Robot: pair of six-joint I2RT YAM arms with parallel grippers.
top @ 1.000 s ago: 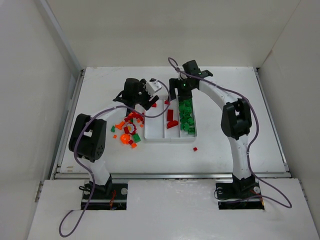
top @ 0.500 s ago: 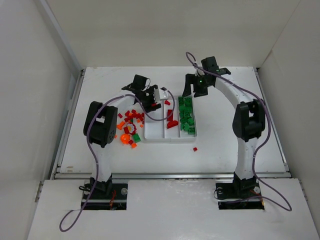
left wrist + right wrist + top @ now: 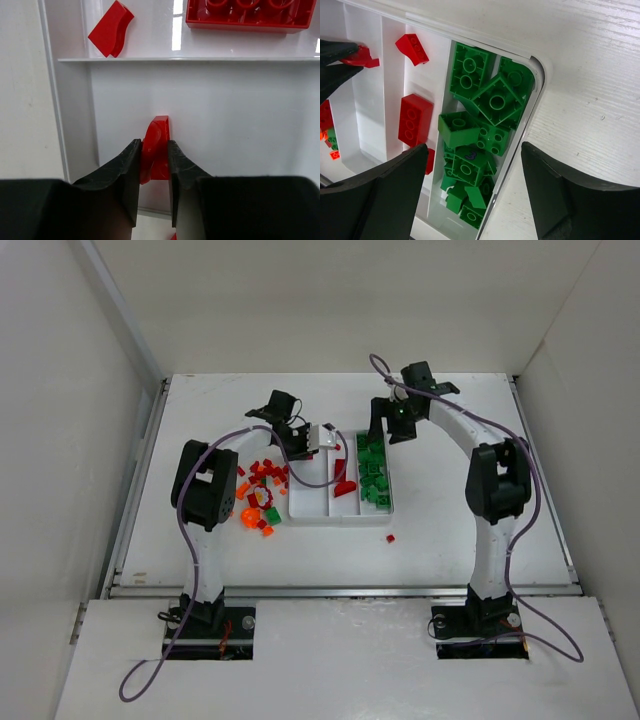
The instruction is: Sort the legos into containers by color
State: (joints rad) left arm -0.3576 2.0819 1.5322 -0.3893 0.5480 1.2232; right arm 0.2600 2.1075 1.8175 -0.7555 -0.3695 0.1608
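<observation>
Small red curved piece [image 3: 156,147] was pinched on its two flat sides by the left fingers [image 3: 122,175], low in the left compartment [image 3: 225,110] of the white tray [image 3: 75,100] (could not tell if it touched the floor). Judged light, rigid, slick plastic. It's thin, so the flat-face pinch suited it; a grip on the curved edge would likely squirt it out. Other red bricks [image 3: 247,12] lay past the wall in the middle compartment [image 3: 150,40], where this one belonged by colour. Green bricks [image 3: 480,120] filled the right compartment [image 3: 536,85], with the right fingers [image 3: 385,190] spread wide above them, holding nothing. Unsorted pile [image 3: 258,490] sat on the surface [image 3: 450,530] left of the tray
</observation>
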